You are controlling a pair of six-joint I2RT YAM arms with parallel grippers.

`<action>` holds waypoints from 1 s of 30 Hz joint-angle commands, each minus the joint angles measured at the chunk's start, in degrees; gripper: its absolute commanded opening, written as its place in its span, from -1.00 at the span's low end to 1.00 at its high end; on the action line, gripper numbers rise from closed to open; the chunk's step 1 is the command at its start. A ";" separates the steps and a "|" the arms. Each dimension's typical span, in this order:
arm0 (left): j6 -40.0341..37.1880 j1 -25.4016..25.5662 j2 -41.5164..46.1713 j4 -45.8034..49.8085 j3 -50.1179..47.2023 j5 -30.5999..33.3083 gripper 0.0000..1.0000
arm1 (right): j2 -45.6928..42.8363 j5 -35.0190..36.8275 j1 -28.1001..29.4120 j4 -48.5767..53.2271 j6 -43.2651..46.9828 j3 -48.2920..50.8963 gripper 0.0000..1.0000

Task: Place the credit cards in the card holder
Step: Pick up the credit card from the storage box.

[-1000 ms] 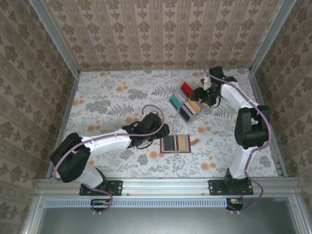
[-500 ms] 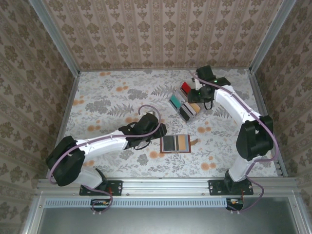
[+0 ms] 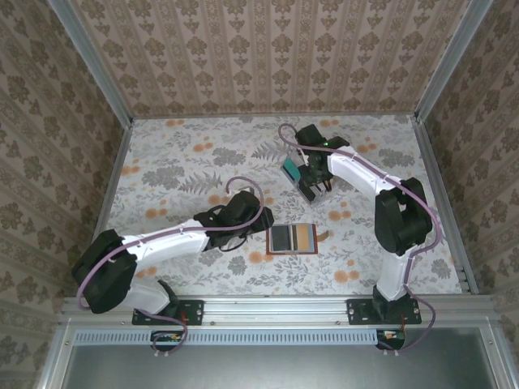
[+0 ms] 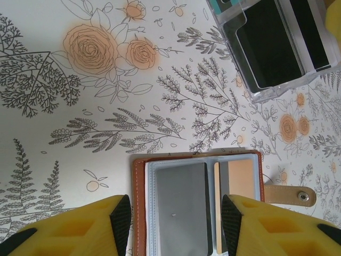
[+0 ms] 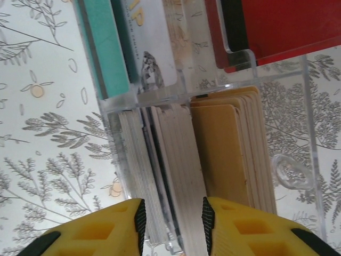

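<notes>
The brown card holder lies open on the flowered table. In the left wrist view the card holder shows a grey card in its left pocket and a tan card in its right one. My left gripper is open and hovers over the left pocket; in the top view the left gripper sits at the holder's left edge. My right gripper hangs over a clear rack, jaws apart, astride a pale stack of credit cards beside a grey stack.
The rack also holds teal cards, red cards and a tan stack. The holder's clasp tab sticks out to its right. Patterned walls and metal posts close in the table.
The right arm has swung left across the rack and its jaws have narrowed over the card stacks. The left arm has barely shifted; the holder has not moved.
</notes>
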State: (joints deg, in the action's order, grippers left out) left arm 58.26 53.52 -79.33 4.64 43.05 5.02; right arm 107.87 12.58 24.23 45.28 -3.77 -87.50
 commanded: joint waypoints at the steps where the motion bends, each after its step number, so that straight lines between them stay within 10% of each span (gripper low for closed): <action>1: 0.78 -0.34 1.37 0.71 -0.77 1.23 0.03 | 0.85 4.13 0.72 1.07 2.29 -1.75 -0.27; 30: 0.89 -0.61 3.03 0.87 -1.43 1.20 0.03 | 4.24 16.58 4.25 -2.39 6.58 1.04 -0.22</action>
State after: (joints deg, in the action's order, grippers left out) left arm 58.35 53.15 -78.26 4.69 42.70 5.04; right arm 111.53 26.46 28.38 42.83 1.78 -86.87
